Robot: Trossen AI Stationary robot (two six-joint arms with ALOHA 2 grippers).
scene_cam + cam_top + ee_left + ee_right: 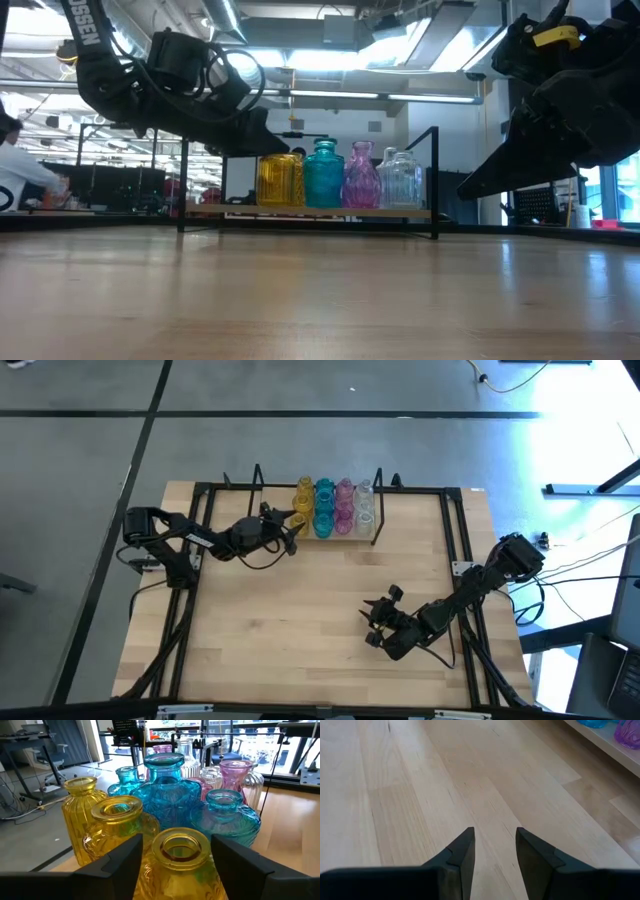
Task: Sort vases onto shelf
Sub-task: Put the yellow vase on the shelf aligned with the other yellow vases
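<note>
The shelf [378, 510], a light board between black wire ends, stands at the table's far middle. On it the vases stand in rows by colour: yellow [303, 490], teal [324, 505], pink [344, 505], clear [365, 505]. My left gripper [176, 840] reaches level from the left, open around the nearest yellow vase [180, 852] at the near end of the yellow row [277, 180]. That vase's base is hidden. My right gripper [375, 622] hangs open over bare wood near the table's front right, nothing between its fingers [495, 832]. My left gripper's fingers [125, 857] stand on either side of the nearest yellow vase, level with its shoulder [150, 870], coming from the table's left. There is clear space between them and the neck. Whether they touch the wider body I cannot tell.
Teal vases [167, 795] and pink ones [235, 772] crowd close behind and beside the yellow ones. The shelf's wire ends [435, 180] rise at both short sides. Bare tabletop [300, 620] lies between the shelf and the near edge.
</note>
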